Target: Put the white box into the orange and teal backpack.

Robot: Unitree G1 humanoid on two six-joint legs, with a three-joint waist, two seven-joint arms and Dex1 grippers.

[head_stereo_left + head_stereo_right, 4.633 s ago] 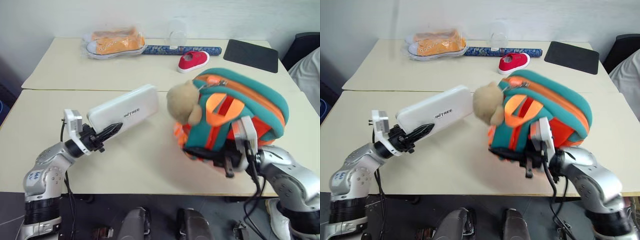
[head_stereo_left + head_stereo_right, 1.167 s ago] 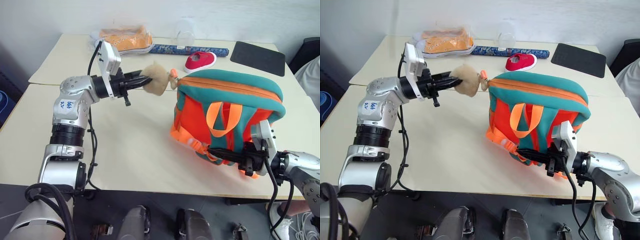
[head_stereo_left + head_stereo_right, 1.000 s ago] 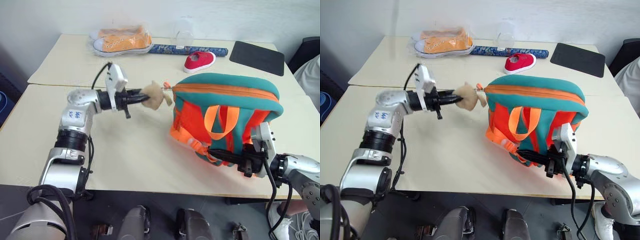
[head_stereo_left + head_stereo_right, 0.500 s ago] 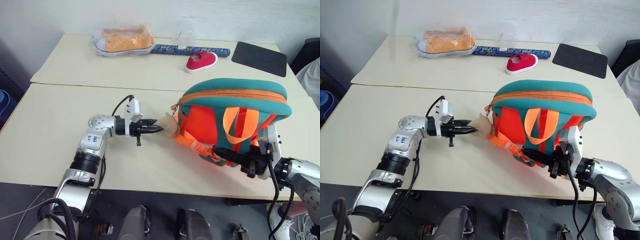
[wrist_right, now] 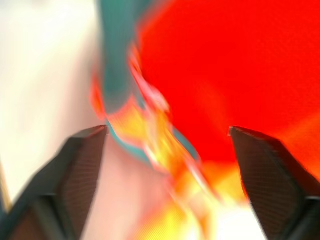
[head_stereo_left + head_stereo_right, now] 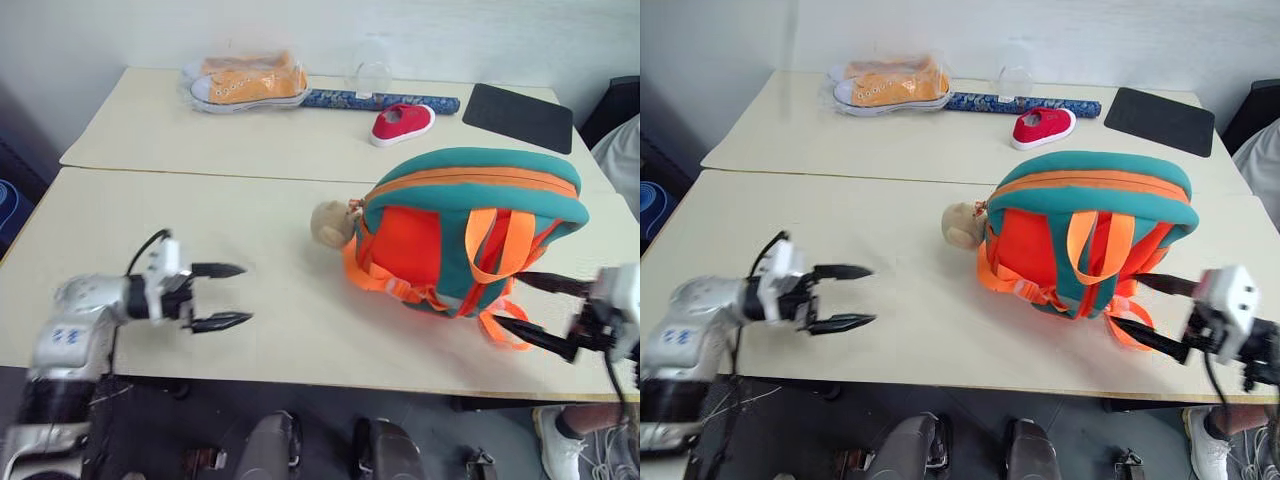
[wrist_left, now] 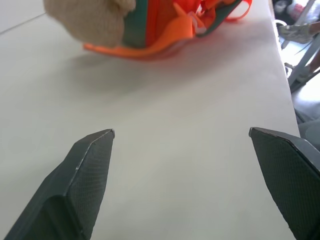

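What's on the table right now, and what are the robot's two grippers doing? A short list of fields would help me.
backpack: upright near the table's front edge, zipped shut
plush toy: hangs at the backpack's side
white box: not visible
left gripper: open, empty, apart from the backpack
right gripper: open, empty, beside the backpack's straps
far table: orange sneakers, red shoe, black mat

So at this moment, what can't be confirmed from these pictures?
- White box: presumably inside the backpack, whose fabric hides its inside in both eye views.
- Backpack's zipper: whether shut, too small to tell.
- Right wrist view: motion blur smears the straps.
- Plush toy: cut off by the left wrist view's edge.
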